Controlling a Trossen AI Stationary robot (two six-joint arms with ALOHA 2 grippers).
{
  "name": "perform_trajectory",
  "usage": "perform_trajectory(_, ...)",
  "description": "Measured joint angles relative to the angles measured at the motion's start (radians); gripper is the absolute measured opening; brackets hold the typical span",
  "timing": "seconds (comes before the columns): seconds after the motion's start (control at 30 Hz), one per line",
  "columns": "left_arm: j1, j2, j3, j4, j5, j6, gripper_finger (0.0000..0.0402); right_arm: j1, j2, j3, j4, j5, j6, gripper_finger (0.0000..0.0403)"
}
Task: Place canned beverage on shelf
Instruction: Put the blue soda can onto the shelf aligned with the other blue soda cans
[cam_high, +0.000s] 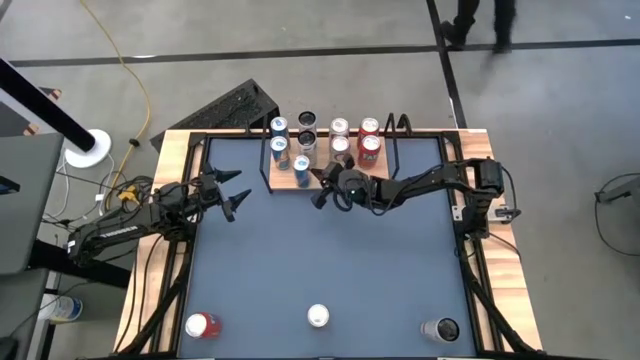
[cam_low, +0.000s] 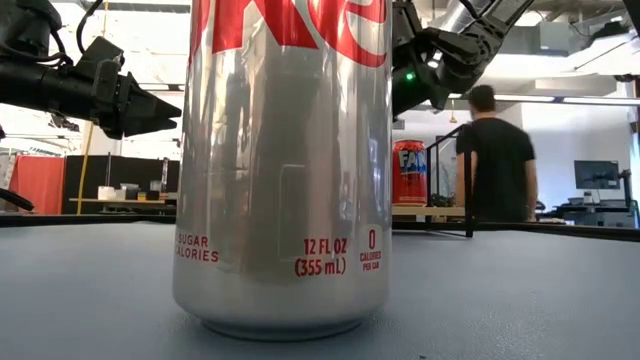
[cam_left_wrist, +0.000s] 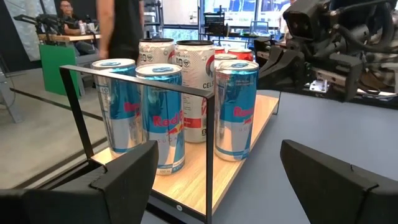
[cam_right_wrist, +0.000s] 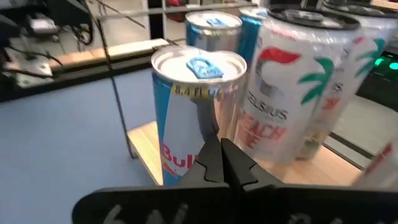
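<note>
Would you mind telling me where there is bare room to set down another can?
The tabletop is bare between the shelf and the three front cans. The shelf is crowded, though its right end beyond the red cans looks open.

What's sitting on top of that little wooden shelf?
The shelf holds upright cans: three blue Red Bull cans, white Celsius cans and red cans. Cans at the back are partly hidden.

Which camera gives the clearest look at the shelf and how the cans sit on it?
The left wrist view: the shelf shows its wood board, black rail and cans standing upright. The high view shows its whole outline from above; the right wrist view only a corner; the low view barely shows it behind the big can.
</note>
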Motion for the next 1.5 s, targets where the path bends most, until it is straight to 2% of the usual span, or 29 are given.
perform_trajectory(0.13,0.000,0.000,0.000,0.000,0.000,0.000,0.0327,-0.001,0.001,0.000,0.021,-0.005,0.009,0.0000)
perform_trajectory(0.33,0.000,0.000,0.000,0.000,0.000,0.000,0.0327,-0.027,0.073,0.011,0.132,-0.069,0.008,0.0000)
perform_trajectory(0.47,0.000,0.000,0.000,0.000,0.000,0.000,0.0327,-0.036,0.119,0.044,0.128,-0.080,-0.040,0.0000)
perform_trajectory(1.5,0.000,0.000,0.000,-0.001,0.002,0.000,0.0327,-0.046,0.116,0.097,0.131,-0.104,-0.064,0.0000)
